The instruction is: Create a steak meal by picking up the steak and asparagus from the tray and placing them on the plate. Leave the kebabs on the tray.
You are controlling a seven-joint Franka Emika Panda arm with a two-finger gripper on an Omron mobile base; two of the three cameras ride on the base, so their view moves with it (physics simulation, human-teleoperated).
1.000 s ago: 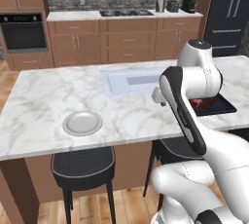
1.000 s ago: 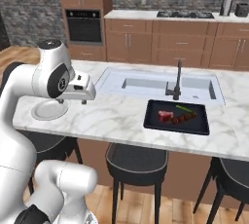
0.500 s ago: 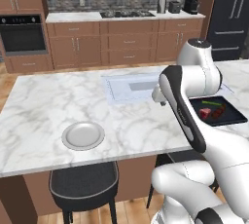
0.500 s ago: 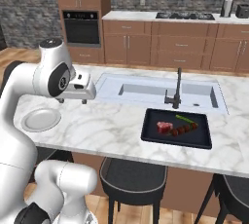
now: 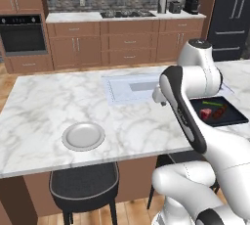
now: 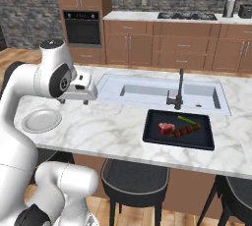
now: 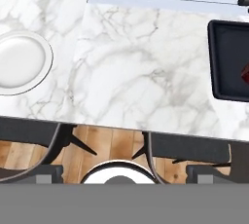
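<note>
1. On the tray (image 6: 152, 135), steak (image 6: 166, 128), asparagus (image 6: 186, 119) and kebabs (image 6: 185, 131) lie well apart from the plate (image 6: 29, 126).
2. Gripper (image 6: 73, 100) hangs above the counter; jaw opening cannot be told.
3. Steak probably soft, slippery: grasp across its flanks. Asparagus probably light, stiff: pinch mid-stalk.

You have a white table (image 6: 113, 129) veined with grey marble. The tray (image 6: 178, 143) is black; on it you see a red steak (image 6: 166, 128) with a pinkish top, dark reddish-brown kebabs (image 6: 187, 130) and green asparagus (image 6: 186, 120). The plate (image 5: 83, 136) is light grey.
</note>
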